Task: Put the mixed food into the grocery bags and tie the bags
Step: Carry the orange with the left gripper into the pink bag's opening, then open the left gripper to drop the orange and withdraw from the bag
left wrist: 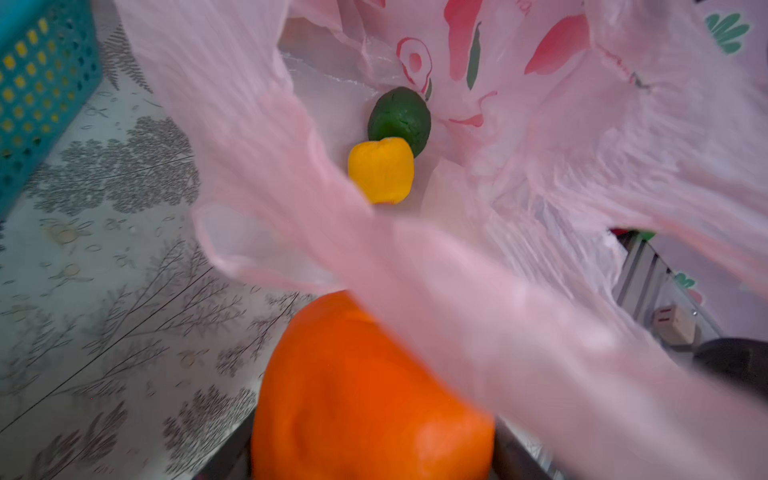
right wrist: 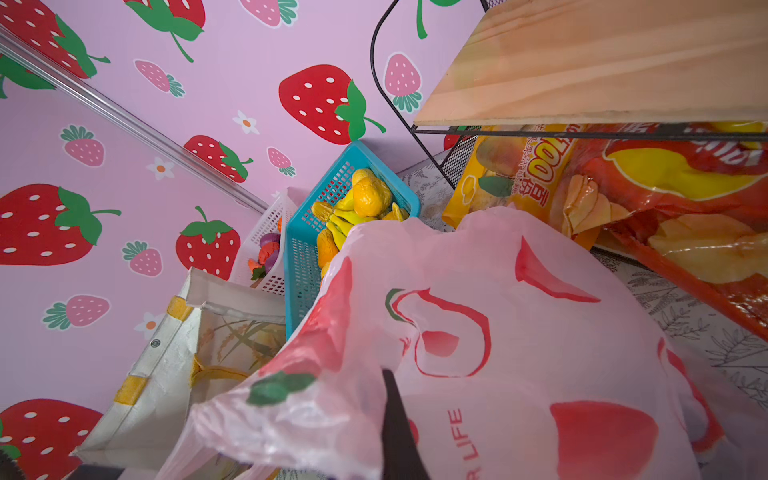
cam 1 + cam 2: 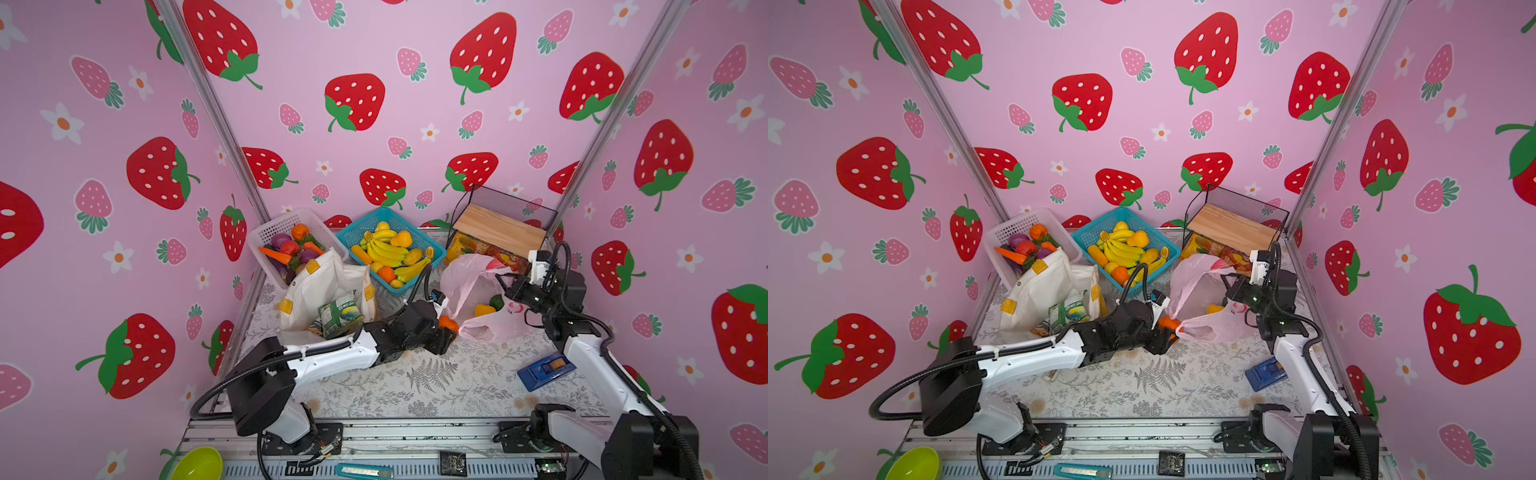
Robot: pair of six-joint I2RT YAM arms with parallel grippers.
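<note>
Left gripper (image 3: 449, 332) grasps orange (image 1: 365, 395) at pink bag (image 3: 469, 278) mouth; right gripper (image 3: 503, 281) clenched, apparently pinching its rim; yellow fruit (image 1: 381, 170), green fruit (image 1: 400, 118) inside.

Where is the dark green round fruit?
The dark green round toy fruit lies inside the thin pink plastic bag, right of centre in a top view, beside the small yellow toy fruit.

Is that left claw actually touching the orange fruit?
Touching. The left wrist view shows the orange fruit wedged between the left claw's dark fingers, pressed against both.
</note>
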